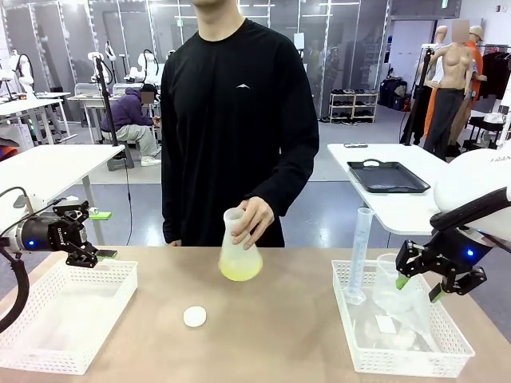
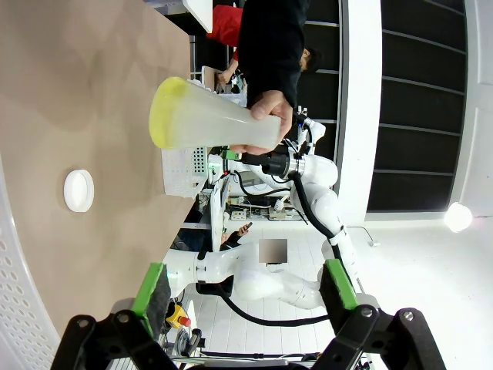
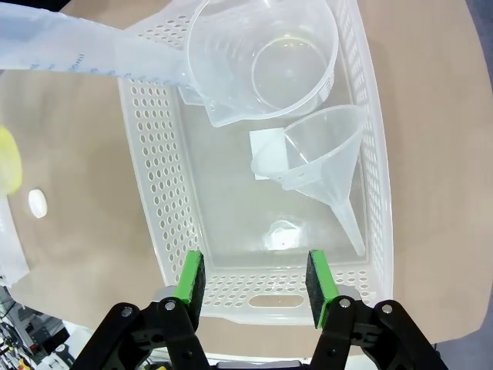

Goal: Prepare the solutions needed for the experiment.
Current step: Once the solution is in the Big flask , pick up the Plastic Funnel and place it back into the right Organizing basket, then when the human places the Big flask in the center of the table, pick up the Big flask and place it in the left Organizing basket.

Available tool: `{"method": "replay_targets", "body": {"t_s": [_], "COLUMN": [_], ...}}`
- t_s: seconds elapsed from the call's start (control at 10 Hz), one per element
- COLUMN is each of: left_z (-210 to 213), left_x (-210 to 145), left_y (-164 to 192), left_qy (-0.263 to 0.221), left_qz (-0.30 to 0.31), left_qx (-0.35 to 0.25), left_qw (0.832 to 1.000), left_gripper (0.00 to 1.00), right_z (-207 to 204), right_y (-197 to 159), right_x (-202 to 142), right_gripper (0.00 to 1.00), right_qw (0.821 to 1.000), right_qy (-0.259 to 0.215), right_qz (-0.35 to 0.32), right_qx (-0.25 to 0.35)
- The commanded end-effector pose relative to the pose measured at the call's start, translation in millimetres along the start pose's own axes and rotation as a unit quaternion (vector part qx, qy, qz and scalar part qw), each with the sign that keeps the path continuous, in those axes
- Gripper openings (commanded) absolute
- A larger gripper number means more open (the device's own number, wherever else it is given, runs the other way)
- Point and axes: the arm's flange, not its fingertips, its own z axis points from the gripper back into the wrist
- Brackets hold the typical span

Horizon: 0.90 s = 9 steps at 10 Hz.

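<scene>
The big brown counter [image 1: 279, 319] goes from side to side. A person [image 1: 239, 120] in a black top stands at its far edge.

A white basket [image 1: 112, 315] sits at the near left corner. The left end effector [image 1: 104, 234] hangs over the far edge of that basket. It is wide open and has nothing in it.

Another white basket [image 1: 399, 369] sits at the near right corner. The right end effector [image 1: 418, 287] hangs over it. Its green fingers are apart and hold nothing.

A tall clear tube [image 1: 359, 255] leans up out of the right basket's far left corner. A clear cup [image 3: 262, 62] and a clear funnel [image 3: 323, 162] lie in there too, just beside each other.

The person's hand [image 1: 254, 219] holds a cloudy flask [image 1: 239, 259] by its neck, over the middle of the counter. The yellow-green solution [image 1: 239, 274] is a thin layer in the bottom of the flask.

A small white round cap [image 1: 194, 317] lies on the counter, near the flask and closer to the near edge.
</scene>
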Motion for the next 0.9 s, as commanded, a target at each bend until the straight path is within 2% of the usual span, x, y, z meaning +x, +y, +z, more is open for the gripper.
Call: {"method": "replay_targets", "body": {"t_s": [0.0,0.8], "left_z": [-0.1,-0.1], "left_x": [-0.2,-0.2], "left_y": [-2.4,-2.4], "left_qy": [0.005,0.005], "left_qz": [0.003,0.003], "left_qx": [-0.003,-0.003], "left_qw": [1.000,1.000], "left_gripper": [1.00,1.00], "right_z": [0.4,0.4], "right_y": [0.4,0.4], "right_x": [-0.8,-0.8], "right_gripper": [0.67,0.67], "right_qw": [1.000,1.000], "right_qy": [0.001,0.001], "right_qz": [0.002,0.002], "right_qx": [-0.001,-0.001]}}
